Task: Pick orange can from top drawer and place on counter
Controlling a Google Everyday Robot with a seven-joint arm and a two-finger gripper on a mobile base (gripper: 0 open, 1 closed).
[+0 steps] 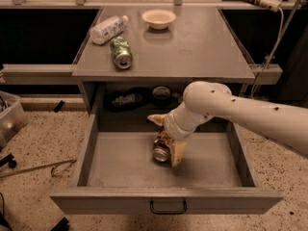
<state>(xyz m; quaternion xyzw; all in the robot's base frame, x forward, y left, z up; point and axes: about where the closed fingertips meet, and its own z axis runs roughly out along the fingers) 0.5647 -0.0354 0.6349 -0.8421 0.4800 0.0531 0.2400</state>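
Observation:
The orange can [160,149] lies on its side on the floor of the open top drawer [125,165], silver end facing the front. My gripper [162,139] reaches down into the drawer from the right and stands open over the can. One finger [177,152] is against the can's right side and the other finger [155,119] sits behind it. The can rests on the drawer floor. The counter [192,47] is the grey cabinet top above the drawer.
On the counter lie a green can [121,52] and a white plastic bottle [108,29] at the left, with a small white bowl [158,18] at the back. Dark objects [161,94] sit in the recess behind the drawer. A clear bin [9,119] stands on the floor at left.

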